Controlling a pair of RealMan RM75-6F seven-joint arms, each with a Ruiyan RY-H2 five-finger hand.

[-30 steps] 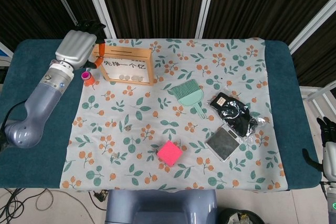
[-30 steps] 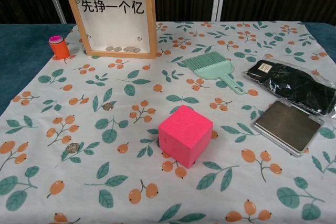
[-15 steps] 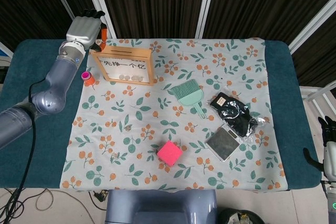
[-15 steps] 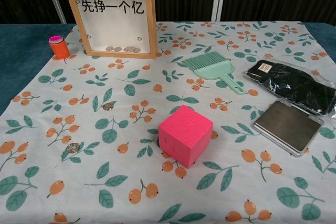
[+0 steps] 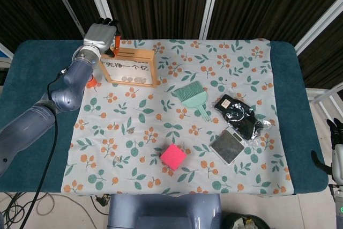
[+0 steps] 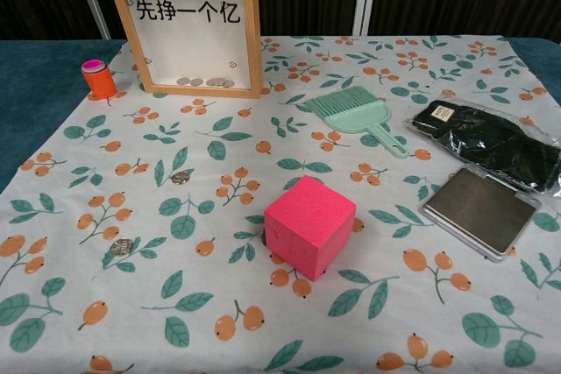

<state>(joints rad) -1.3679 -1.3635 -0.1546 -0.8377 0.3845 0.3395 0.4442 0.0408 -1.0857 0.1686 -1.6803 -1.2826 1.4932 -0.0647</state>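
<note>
Since the earlier frames the left hand (image 5: 100, 32) has been travelling from beside the orange cup toward the top left corner of the wooden frame (image 5: 130, 66), and it is now hovering just behind that corner; whether its fingers are clenched, spread or gripping something cannot be told, since only the back of the hand is showing.

The table (image 5: 32, 57) is carrying a leaf-printed cloth (image 5: 177, 132), with the frame standing upright near the cloth's far left corner and coins lying in its bottom. The black pouch (image 6: 491, 142) is lying well to the right of the frame, with the grey tray (image 6: 478, 209) touching its near side. The pink cube (image 6: 308, 225) is sitting well in front of the frame, the green brush (image 6: 355, 113) to the frame's right. The orange cup (image 6: 98, 78) is standing just left of the frame.

The right hand (image 5: 337, 151) is hanging at the table's right edge, well apart from the frame, its fingers too cropped to judge.
</note>
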